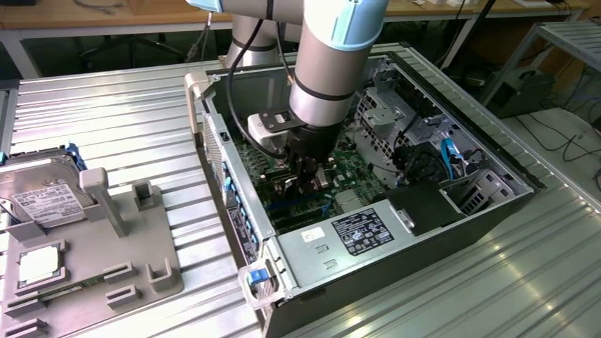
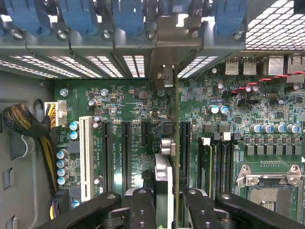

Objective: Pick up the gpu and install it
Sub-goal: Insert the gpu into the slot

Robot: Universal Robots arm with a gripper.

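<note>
Gpu [image 2: 176,157] edge-on inside open computer case [image 1: 488,151], over motherboard [image 2: 119,100] slots, tool [image 2: 164,200] clamped on it.

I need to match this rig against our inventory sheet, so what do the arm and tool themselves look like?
The arm is a thick grey-silver tube with light blue joint caps and a black band near its lower end. A white-and-black block sits at the wrist, with a black cable looping beside it. The tool is black; the wrist view shows its fingers as black linked bars with round pivot pins.
</note>
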